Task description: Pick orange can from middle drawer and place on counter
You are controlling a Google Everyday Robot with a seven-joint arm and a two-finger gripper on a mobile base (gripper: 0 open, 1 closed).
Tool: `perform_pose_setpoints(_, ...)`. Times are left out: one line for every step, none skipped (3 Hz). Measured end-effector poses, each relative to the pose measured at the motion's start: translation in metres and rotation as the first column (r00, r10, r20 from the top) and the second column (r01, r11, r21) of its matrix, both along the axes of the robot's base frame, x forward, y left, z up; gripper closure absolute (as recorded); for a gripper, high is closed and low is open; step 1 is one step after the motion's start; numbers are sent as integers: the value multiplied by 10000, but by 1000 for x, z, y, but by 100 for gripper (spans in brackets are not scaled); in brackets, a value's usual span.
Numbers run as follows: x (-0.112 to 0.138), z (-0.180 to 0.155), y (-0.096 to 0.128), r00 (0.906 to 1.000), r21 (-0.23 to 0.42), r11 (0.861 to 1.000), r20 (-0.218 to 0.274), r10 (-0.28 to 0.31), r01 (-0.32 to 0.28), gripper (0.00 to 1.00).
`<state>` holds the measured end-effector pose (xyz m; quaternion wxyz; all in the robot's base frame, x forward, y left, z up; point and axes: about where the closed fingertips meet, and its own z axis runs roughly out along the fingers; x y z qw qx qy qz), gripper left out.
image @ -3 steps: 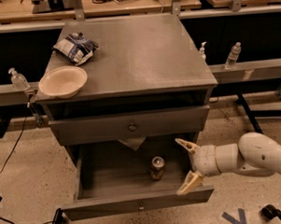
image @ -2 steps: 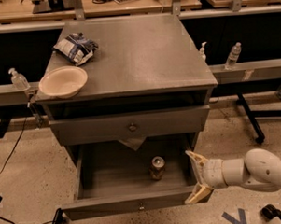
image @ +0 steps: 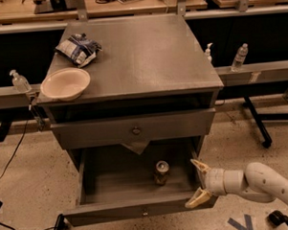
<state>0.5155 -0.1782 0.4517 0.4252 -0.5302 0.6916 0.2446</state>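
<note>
Standing upright in the pulled-out drawer (image: 119, 184), toward the right of its floor and nearer the front than the back, is a small orange can (image: 161, 172) with a silver top. This grey drawer sits low in a grey cabinet, with a small pale knob on its narrow front. At the drawer's right front corner hovers the robot's hand (image: 191, 184), its two pale fingers spread wide, one above the other, pointing left into the drawer. The hand holds nothing and is clear of the can, which stands just to its left. A white arm (image: 264, 181) stretches away to the right of the drawer. Above the drawer is a closed front (image: 97, 133) with a darker knob, and above that the flat grey bench (image: 146, 54). On the bench's left side rest a shallow cream bowl (image: 65, 83) and, behind it, a crumpled blue and white bag (image: 78, 48).
</note>
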Motion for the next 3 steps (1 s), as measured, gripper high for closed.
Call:
perform_pose_setpoints(21,6,9,9997,1509,9883,-131,-189,207,0)
perform_pose_setpoints(28,5,13,9981,2314,9715,-457,-412,507,0)
perform_pose_setpoints(40,-16,35,9955,2487,9662,-819,-486,676,0)
